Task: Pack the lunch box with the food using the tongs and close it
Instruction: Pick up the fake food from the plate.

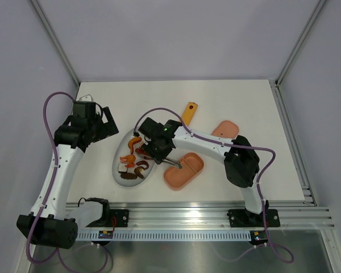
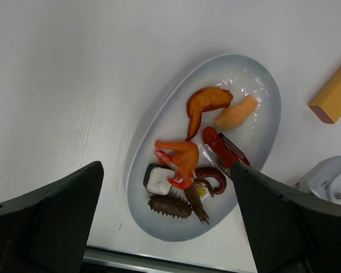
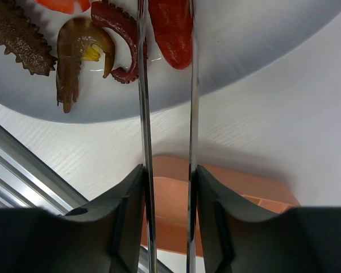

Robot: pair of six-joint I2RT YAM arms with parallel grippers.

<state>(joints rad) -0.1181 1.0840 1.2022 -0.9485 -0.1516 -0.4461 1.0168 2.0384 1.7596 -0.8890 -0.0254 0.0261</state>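
White surface, pale walls. At the near edge sits the lunch box tray, with no food visible in it (so packing has barely begun, I judge). Just beyond, the right gripper has its jaws clamped on the tongs, whose tips straddle a red sausage on the white oval plate. The next move calls for a squeeze, a lift and a short carry to the tray. Farther off, the left gripper hangs with jaws wide apart, and the lid lies at the back right.

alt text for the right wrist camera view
The right gripper pinches the silvery tongs, whose two arms reach up over a white plate to either side of a red sausage. A dark red curl lies left of it, and part of the pink lunch box shows below the plate.
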